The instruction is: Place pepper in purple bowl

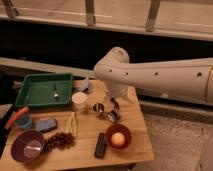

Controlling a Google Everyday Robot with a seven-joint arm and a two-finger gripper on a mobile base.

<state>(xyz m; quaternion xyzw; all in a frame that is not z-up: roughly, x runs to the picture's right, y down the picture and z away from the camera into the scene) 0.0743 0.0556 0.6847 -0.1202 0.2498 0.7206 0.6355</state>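
Note:
The pepper, slim and red-orange, lies at the table's far left edge, resting against a small blue cup. The purple bowl stands at the front left corner, just below the pepper, with a glossy inside. My gripper hangs from the white arm over the middle right of the table, by two small metal cups. It is far to the right of the pepper and the bowl, and nothing shows in it.
A green tray with a utensil sits at the back left. On the table are a white cup, a blue sponge, a pale yellow banana piece, grapes, a black bar and a red-orange bowl holding an egg-like ball.

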